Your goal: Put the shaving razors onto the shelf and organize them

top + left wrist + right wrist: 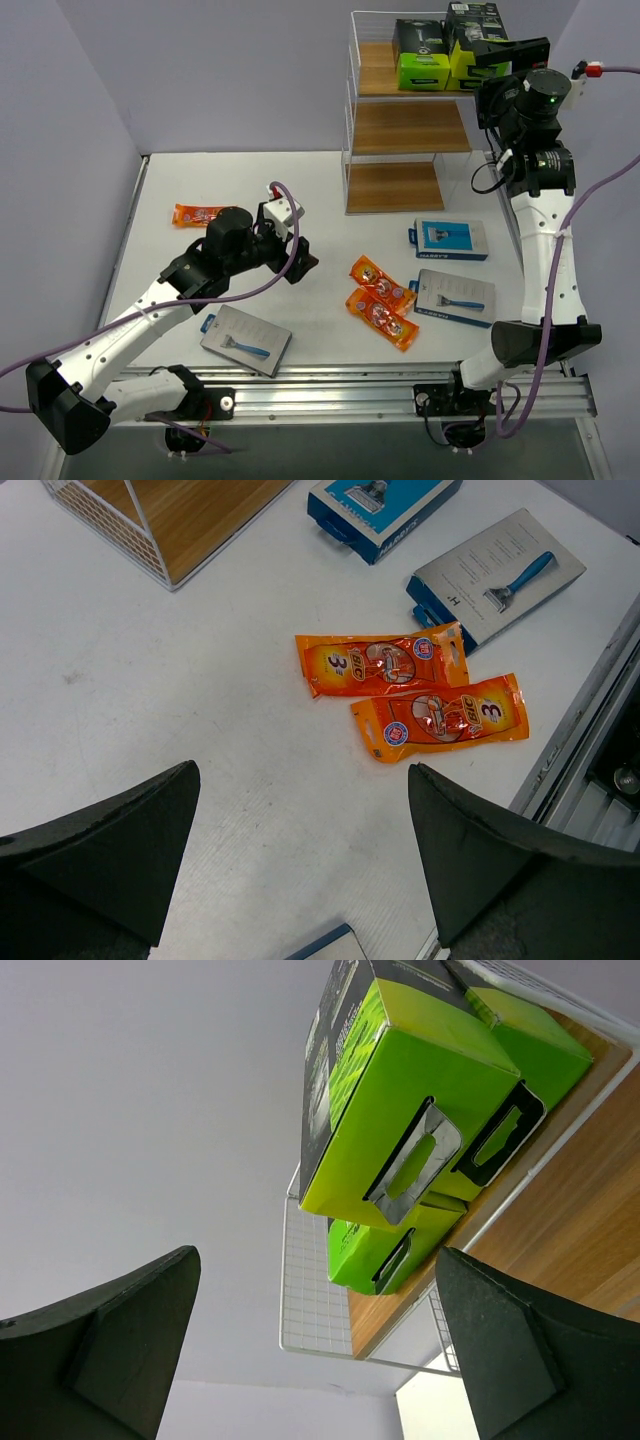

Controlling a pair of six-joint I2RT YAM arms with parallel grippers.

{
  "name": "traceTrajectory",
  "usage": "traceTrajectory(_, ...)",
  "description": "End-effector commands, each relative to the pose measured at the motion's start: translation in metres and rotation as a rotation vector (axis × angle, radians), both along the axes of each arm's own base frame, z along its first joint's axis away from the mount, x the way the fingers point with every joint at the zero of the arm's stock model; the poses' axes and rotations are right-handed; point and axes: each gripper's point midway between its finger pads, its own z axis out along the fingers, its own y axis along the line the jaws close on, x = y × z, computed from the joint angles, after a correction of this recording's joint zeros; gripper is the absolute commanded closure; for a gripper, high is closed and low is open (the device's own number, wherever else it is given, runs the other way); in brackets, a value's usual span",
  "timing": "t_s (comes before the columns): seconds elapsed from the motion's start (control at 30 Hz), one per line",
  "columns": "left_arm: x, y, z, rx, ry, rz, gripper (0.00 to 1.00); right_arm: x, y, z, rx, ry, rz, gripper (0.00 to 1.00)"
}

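Lime-green-and-black razor boxes [424, 55] sit on the top tier of the white-wire wooden shelf [405, 128]; glossy orange packets [380, 282] and blue-grey razor cards [451, 240] lie on the white table [190, 175]. Left gripper [302, 780] and right gripper [318, 1255] gape, empty.

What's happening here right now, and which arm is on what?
The right gripper is up at the top tier of the three-tier wooden-board, white-wire shelf, open and empty, facing the black-and-lime-green razor boxes standing there. The left gripper hovers open over the white table, aimed toward two glossy orange razor packets. A third orange packet and three flat blue-grey razor cards lie on the table, not yet shelved.
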Motion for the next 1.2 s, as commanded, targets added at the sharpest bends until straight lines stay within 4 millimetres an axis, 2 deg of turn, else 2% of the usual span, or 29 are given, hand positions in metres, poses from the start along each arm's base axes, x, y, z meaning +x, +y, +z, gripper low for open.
traceTrajectory(0.0,0.001,-0.003,0.025,-0.045,-0.036,-0.011,0.06,-0.018,0.0,0.023,-0.002,-0.072,0.015,0.0)
traceTrajectory(0.03,0.001,-0.003,0.025,-0.043,-0.037,-0.011,0.06,-0.021,0.0,0.025,-0.002,-0.076,0.013,0.01)
traceTrajectory(0.17,0.001,-0.003,0.025,-0.044,-0.038,-0.01,0.06,-0.02,-0.001,0.024,-0.009,-0.082,0.02,0.19)
traceTrajectory(0.3,0.002,-0.003,0.024,-0.043,-0.037,-0.008,0.06,-0.015,-0.004,0.026,-0.011,-0.097,0.014,0.3)
traceTrajectory(0.33,0.001,-0.003,0.024,-0.043,-0.037,-0.01,0.06,-0.012,0.003,0.025,-0.014,-0.097,0.05,0.34)
traceTrajectory(0.57,0.002,-0.003,0.024,-0.042,-0.036,-0.012,0.06,0.0,0.006,0.025,-0.019,-0.105,0.067,0.44)
traceTrajectory(0.63,0.002,-0.003,0.024,-0.042,-0.036,-0.012,0.06,0.006,0.007,0.02,-0.014,-0.093,0.074,0.49)
traceTrajectory(0.9,0.003,-0.004,0.022,-0.037,-0.037,-0.01,0.06,0.019,0.008,0.016,-0.013,-0.102,0.074,0.5)
traceTrajectory(0.93,0.003,-0.004,0.022,-0.037,-0.034,-0.012,0.06,0.021,-0.006,0.018,-0.013,-0.111,0.047,0.5)
traceTrajectory(1.07,0.004,-0.006,0.018,-0.031,-0.025,-0.015,0.06,0.028,-0.007,0.022,-0.01,-0.122,0.048,0.5)
traceTrajectory(1.17,0.004,-0.006,0.018,-0.03,-0.027,-0.013,0.06,0.034,-0.008,0.017,-0.009,-0.113,0.05,0.5)
